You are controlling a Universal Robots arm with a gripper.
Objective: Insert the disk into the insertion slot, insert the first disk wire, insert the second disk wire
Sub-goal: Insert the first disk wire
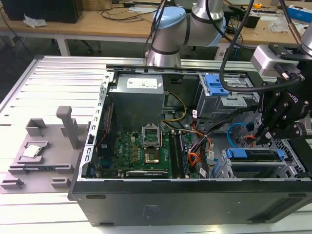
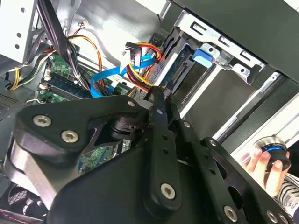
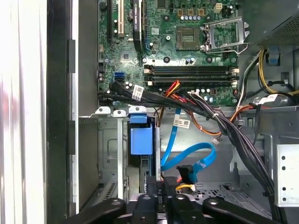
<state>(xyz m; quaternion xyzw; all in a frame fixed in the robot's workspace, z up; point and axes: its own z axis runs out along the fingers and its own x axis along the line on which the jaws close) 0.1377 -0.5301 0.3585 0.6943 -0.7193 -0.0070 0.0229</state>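
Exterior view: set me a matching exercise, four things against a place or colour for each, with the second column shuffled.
Things:
1. disk
2. second disk wire
3. gripper
4. grey fixture

Places or colours:
A. on the slatted table, at the exterior view's left
B. light blue, curled in a loop
C. lying in the insertion slot, blue carrier edge showing
D. black, hanging just above the disk's end

Pairs: 1-C, 2-B, 3-D, 4-A.

A robotics lab: an opened computer tower (image 1: 185,202) is lying on a slotted aluminium table (image 1: 58,83), cluttered workbenches (image 1: 97,24) standing behind.
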